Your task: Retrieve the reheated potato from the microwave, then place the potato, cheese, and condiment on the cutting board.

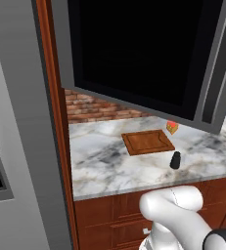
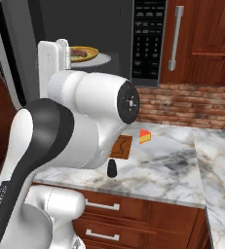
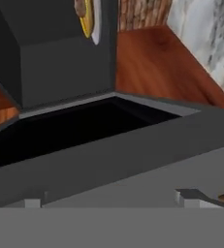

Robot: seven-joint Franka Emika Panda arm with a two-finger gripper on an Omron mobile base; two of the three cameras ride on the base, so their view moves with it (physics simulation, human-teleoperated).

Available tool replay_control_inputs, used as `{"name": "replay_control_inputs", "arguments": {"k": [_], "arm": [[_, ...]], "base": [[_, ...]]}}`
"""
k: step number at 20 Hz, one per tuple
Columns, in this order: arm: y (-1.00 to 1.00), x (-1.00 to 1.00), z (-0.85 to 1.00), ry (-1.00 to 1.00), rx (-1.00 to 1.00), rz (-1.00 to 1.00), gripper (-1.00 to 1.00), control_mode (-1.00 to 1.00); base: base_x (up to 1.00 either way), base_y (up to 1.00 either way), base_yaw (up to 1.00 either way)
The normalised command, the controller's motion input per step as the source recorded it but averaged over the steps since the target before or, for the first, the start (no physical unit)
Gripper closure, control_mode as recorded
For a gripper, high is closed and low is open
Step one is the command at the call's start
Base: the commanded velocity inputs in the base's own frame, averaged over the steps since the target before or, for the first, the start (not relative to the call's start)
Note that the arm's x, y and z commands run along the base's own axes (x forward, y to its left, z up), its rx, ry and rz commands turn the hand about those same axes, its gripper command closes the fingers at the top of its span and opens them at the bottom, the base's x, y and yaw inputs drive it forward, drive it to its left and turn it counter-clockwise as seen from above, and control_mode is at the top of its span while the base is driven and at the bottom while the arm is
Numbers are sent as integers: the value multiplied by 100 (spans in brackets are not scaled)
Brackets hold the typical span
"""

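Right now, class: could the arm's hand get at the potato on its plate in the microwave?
Probably yes: the microwave door stands open, and nothing blocks the potato on its yellow plate.

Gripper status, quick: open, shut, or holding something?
Gripper: open, fingers spread wide, holding nothing, facing the open microwave.

On the counter, the cutting board lies below the open microwave. The cheese sits just behind the board's right corner, the condiment before it. A potato on a plate rests inside the microwave.
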Motion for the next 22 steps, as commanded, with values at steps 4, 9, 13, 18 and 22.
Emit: {"name": "replay_control_inputs", "arguments": {"k": [4, 9, 13, 18, 22], "arm": [[32, -54, 9, -3, 0, 28, -100, -100], [46, -49, 4, -4, 0, 25, -100, -100], [59, -40, 0, -5, -3, 22, -100, -100], [74, -35, 0, -7, -10, 24, -100, -100], [84, -26, -3, -6, -13, 28, -100, -100]], "base": [[0, 0, 0], [0, 0, 0], [0, 0, 0], [0, 0, 0], [0, 0, 0]]}}
